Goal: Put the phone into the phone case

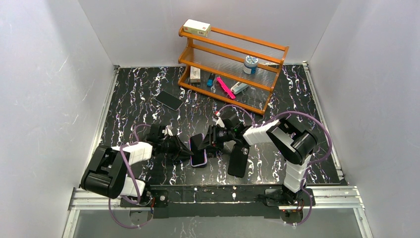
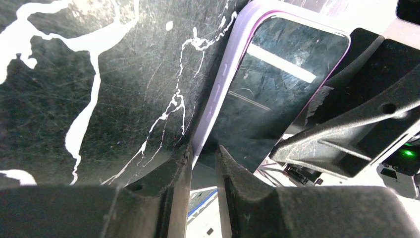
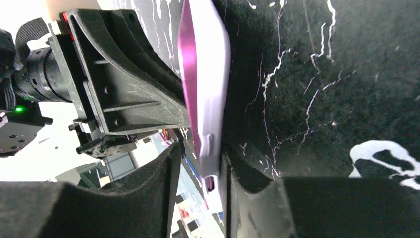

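Left fingers (image 2: 178, 168) and right fingers (image 3: 163, 173) are part open around the sides of the lavender-edged phone (image 1: 199, 158), so I'd lay it flat without twisting, then press the phone into the lavender phone case it already lies in.

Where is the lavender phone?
Top view, mid-table: the lavender phone lies between the left tool and right tool, just left of a black phone.

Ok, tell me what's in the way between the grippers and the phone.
The lavender phone is already between them: both the left gripper and the right gripper are part open around its edges. Nothing visible lies between them and the phone.
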`<state>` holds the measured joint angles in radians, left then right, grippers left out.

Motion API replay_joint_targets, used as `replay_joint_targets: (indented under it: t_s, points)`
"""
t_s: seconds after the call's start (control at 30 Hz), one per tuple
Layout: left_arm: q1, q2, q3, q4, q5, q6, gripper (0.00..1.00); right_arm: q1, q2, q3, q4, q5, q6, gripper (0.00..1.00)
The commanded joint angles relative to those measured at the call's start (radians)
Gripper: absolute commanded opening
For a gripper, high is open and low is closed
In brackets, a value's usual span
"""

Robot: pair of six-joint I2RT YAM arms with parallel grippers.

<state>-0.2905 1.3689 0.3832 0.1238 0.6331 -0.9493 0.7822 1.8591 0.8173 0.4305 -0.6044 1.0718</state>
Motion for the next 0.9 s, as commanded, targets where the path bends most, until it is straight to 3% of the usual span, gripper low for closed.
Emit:
replay_joint_targets:
  t_s: [0.0,0.1,0.2,0.27,0.37,0.53,0.67,0.87]
  points:
    - [-0.009,-0.014,-0.015,-0.026,0.004,0.010,0.22,0.019,-0.059,0.030,-0.008,-0.009,0.009,0.43]
    - [-0.009,-0.007,-0.015,-0.026,0.006,0.012,0.23,0.018,-0.068,0.008,0.029,-0.006,0.031,0.39]
    - [-0.009,-0.009,-0.014,-0.043,0.001,0.022,0.23,0.018,-0.078,-0.017,0.061,-0.002,0.046,0.13]
    - [-0.009,-0.015,-0.012,-0.051,0.001,0.021,0.23,0.019,-0.084,-0.021,0.055,0.003,0.043,0.01]
    - [-0.009,-0.040,0.012,-0.094,0.008,0.028,0.28,0.015,-0.100,-0.012,0.012,0.014,0.021,0.01]
    - [-0.009,-0.146,0.159,-0.313,-0.012,0.110,0.60,-0.015,-0.211,-0.003,-0.066,0.057,-0.050,0.01]
    - [-0.007,-0.258,0.236,-0.307,0.027,0.094,0.80,-0.051,-0.331,-0.007,-0.111,0.073,-0.089,0.01]
    - [-0.006,-0.350,0.249,-0.137,0.100,-0.037,0.86,-0.102,-0.498,-0.075,-0.025,0.024,-0.038,0.01]
